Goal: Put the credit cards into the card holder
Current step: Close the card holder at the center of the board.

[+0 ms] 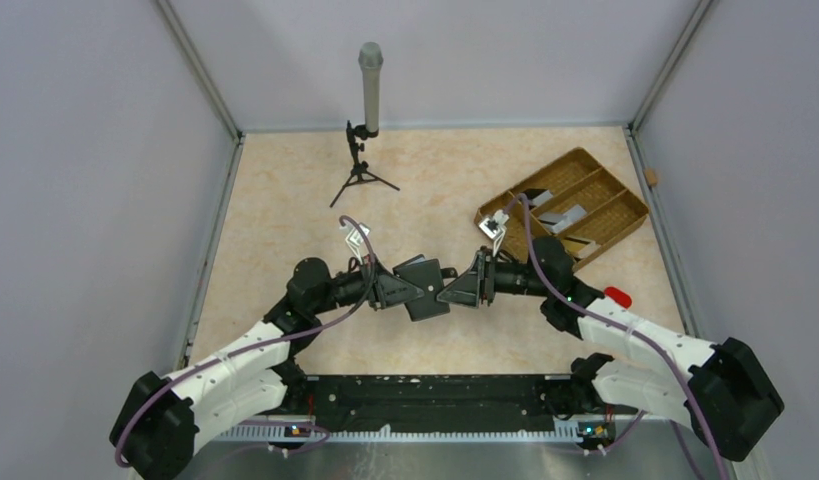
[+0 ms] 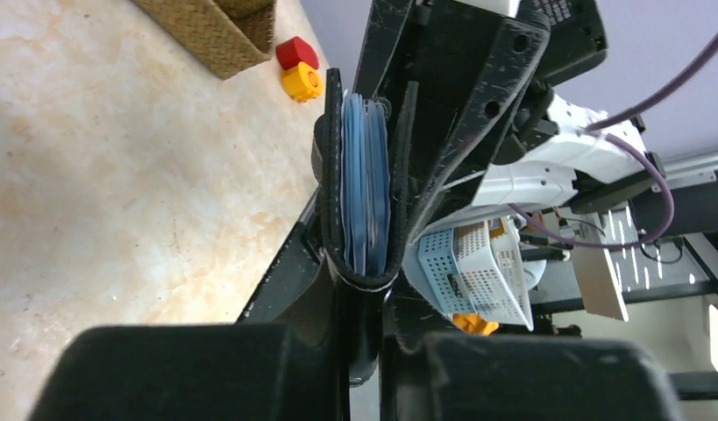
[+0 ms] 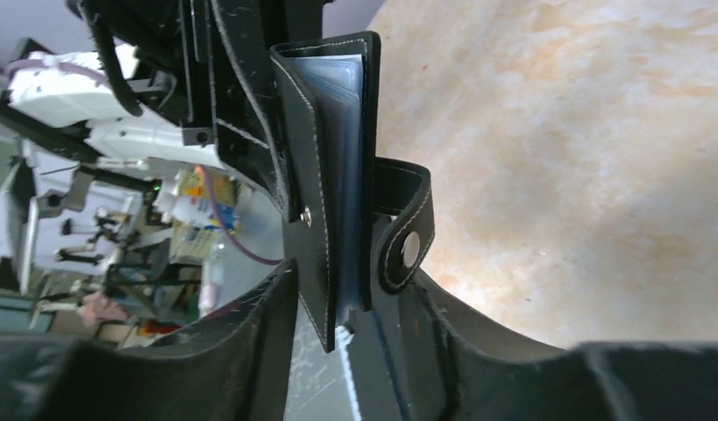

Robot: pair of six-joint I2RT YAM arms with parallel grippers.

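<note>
**Card holder held in the air between both arms, fold to the left, mouth to the right**

On my overhead feed the card holder (image 1: 425, 292) is up off the table (image 1: 285, 220), near the middle of it, caught between the two arms where they meet. One broad black cover shows to that camera, slightly skewed.

Its fold-to-mouth line runs across the table from one arm to the other. The folded spine points at the left gripper (image 1: 405, 290) and the open edge points at the right gripper (image 1: 453, 292). From the left wrist I look along the wallet end-on: two black covers with pale blue sleeves packed between them, and the U of the spine nearest my fingers. I can't tell whether any card sits in those sleeves.

The left pincer is nipped tight on the spine end and carries the wallet.

The right pincer is parted, one finger on each side of the open edge. I see a pale gap between one finger and the stitched front cover, so it grips nothing. The clasp tab (image 3: 404, 235) is undone and curls loose off the back cover, its snap showing.

The credit cards (image 1: 568, 214) I can see are pale ones lying in the compartments of the brown woven tray (image 1: 625, 205) at the far right, well apart from the wallet.
</note>
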